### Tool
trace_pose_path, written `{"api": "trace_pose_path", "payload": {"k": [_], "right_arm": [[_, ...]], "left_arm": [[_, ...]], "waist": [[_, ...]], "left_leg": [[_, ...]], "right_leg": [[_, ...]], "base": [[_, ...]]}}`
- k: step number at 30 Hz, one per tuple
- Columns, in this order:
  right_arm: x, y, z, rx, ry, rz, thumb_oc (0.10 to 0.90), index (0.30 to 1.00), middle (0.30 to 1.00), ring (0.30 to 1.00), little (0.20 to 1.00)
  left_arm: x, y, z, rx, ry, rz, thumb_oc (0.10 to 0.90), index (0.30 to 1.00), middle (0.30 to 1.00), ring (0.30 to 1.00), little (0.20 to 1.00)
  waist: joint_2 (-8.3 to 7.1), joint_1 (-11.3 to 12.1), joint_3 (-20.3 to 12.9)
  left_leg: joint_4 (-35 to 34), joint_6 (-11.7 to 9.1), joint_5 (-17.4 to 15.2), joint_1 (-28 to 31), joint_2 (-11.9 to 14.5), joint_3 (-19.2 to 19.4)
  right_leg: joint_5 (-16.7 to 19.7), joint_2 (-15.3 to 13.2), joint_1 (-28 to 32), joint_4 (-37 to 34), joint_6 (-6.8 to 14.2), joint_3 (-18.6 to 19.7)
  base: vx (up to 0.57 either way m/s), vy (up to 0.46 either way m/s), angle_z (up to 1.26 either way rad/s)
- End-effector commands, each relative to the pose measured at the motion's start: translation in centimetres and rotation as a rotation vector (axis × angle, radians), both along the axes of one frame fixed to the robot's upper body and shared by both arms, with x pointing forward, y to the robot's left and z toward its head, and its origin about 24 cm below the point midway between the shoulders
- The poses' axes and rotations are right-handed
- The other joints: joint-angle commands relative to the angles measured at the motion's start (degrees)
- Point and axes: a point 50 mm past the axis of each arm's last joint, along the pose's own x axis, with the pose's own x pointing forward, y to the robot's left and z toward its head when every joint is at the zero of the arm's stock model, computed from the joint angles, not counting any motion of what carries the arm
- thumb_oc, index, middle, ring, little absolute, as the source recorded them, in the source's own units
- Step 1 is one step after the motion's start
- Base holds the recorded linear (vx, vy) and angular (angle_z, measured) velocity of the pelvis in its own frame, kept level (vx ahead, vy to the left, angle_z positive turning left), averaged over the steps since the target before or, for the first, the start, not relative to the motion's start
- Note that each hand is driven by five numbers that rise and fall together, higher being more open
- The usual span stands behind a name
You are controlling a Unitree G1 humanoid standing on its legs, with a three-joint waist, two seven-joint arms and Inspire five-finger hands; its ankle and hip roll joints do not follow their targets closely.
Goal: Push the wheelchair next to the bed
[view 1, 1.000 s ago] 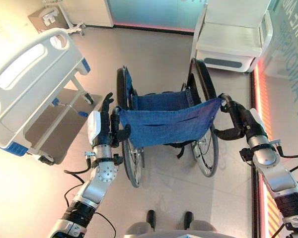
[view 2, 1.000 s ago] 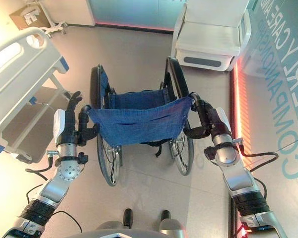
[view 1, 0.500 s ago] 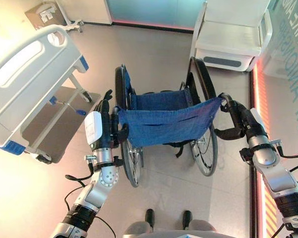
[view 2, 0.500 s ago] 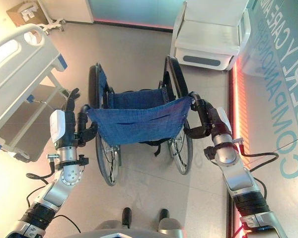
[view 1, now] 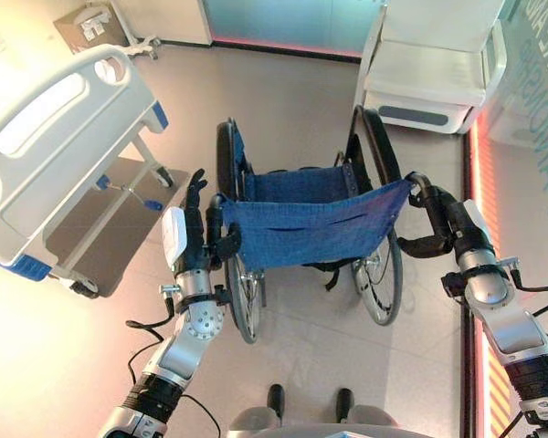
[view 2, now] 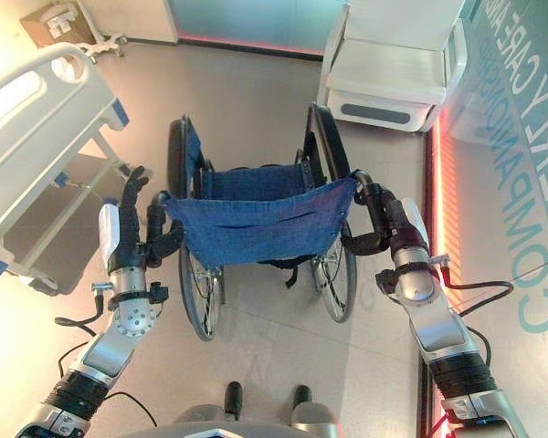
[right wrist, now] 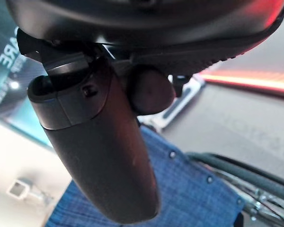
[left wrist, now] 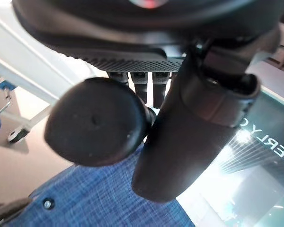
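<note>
The wheelchair stands on the floor in front of the robot, its blue back toward the camera, with the bed apart on its left and a white chair beyond it. The left hand is at the left push handle with fingers straight and thumb against the grip. The right hand is curled round the right push handle.
</note>
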Motion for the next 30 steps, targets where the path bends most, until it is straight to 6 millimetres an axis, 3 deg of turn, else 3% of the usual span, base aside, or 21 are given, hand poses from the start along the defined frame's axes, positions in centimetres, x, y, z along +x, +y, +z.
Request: {"api": "trace_pose_path", "payload": {"k": [1, 11, 17, 23, 30], "right_arm": [[0.9, -1.5, 7.4, -0.139, -0.299, -0.061, 0.8, 0.9, 0.9, 0.9, 0.9], [1.6, -1.1, 8.2, -0.165, -0.281, -0.034, 0.8, 0.9, 0.9, 0.9, 0.9], [2.1, -0.9, 8.6, -0.185, -0.27, -0.027, 0.8, 0.9, 0.9, 0.9, 0.9], [2.4, -0.9, 8.9, -0.197, -0.263, -0.032, 0.8, 0.9, 0.9, 0.9, 0.9], [2.8, -0.8, 9.8, -0.217, -0.283, -0.03, 0.8, 0.9, 0.9, 0.9, 0.9]], "left_arm": [[-2.0, 8.4, -2.4, 0.1, 0.247, 0.321, 0.8, 0.9, 0.9, 0.9, 0.9], [-1.2, 9.3, -3.1, 0.127, 0.499, 0.247, 0.8, 0.9, 0.9, 0.9, 0.9], [-0.1, 11.9, -1.2, 0.177, 0.597, 0.278, 0.8, 0.9, 0.9, 0.9, 0.9], [0.5, 13.0, 0.0, 0.183, 0.649, 0.266, 0.8, 0.9, 0.9, 0.9, 0.9], [0.4, 14.3, -0.1, 0.196, 0.811, 0.237, 0.8, 0.9, 0.9, 0.9, 0.9]], "waist": [[-3.09, 4.3, -1.0], [-2.25, 4.2, -1.1], [-1.46, 3.6, -1.5], [-0.97, 3.4, -1.7], [-0.59, 3.5, -1.7]], "left_leg": [[3.9, 2.0, -5.4, -0.3, -2.6, 2.1], [4.5, 1.9, -5.2, -0.7, -2.6, 2.0], [4.9, 1.8, -5.3, -0.6, -2.8, 2.0], [5.0, 1.8, -5.3, -0.7, -2.9, 1.9], [4.9, 1.8, -5.2, -0.7, -3.0, 1.8]], "right_leg": [[-3.3, 0.6, -3.5, 8.3, -1.3, 0.9], [-3.3, 0.6, -3.7, 8.5, -1.1, 0.7], [-3.2, 0.3, -3.4, 8.3, -0.9, 0.4], [-3.1, 0.3, -3.1, 8.0, -0.8, 0.5], [-3.0, 0.3, -2.8, 7.6, -0.9, 0.4]], "base": [[0.0, 0.0, 0.0], [0.0, 0.0, 0.0], [0.0, 0.006, 0.02], [0.0, 0.008, 0.05], [0.0, 0.0, 0.0]]}}
